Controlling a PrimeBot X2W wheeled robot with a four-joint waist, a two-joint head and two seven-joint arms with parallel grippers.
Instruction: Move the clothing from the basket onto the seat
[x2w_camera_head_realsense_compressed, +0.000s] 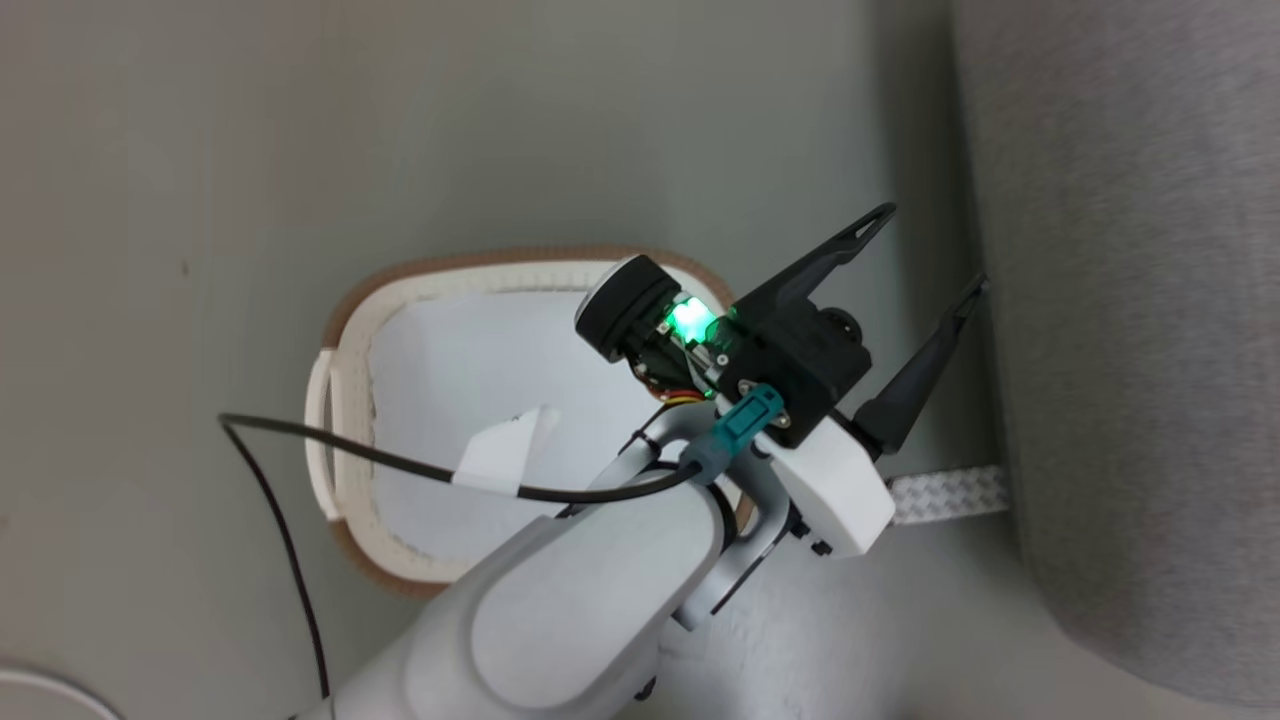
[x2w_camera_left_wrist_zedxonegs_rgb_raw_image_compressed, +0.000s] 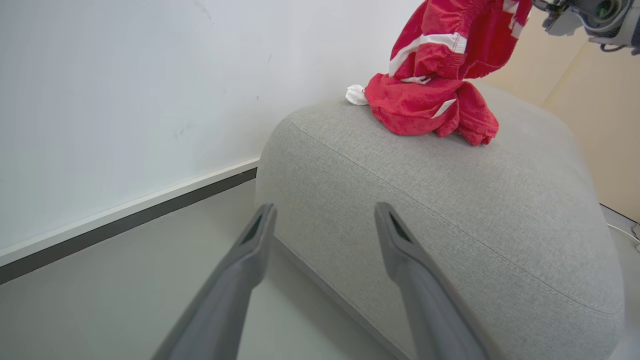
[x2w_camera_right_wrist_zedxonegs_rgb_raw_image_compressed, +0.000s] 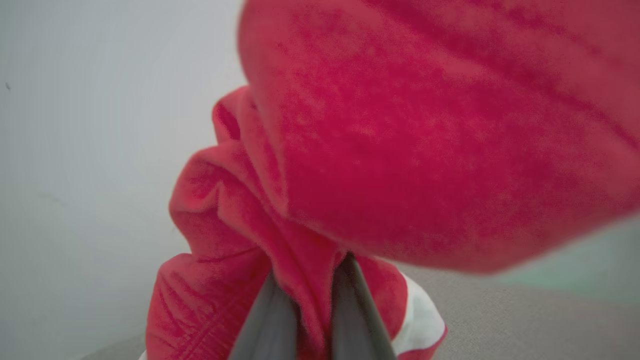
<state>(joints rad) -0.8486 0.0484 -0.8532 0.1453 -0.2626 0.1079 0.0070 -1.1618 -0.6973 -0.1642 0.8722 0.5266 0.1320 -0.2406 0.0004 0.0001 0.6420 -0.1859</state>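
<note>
tightly around clothing (x2w_camera_right_wrist_zedxonegs_rgb_raw_image_compressed: 380, 165), right jaws

Plain living-room setting, grey fabric sofa (x2w_camera_left_wrist_zedxonegs_rgb_raw_image_compressed: 450, 210), laundry basket (x2w_camera_head_realsense_compressed: 348, 440), bare white wall (x2w_camera_left_wrist_zedxonegs_rgb_raw_image_compressed: 125, 90)

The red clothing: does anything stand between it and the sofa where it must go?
Nothing visible does. The red clothing already touches the grey sofa with its lower part, while the right gripper holds the upper part, jaws shut.
</note>
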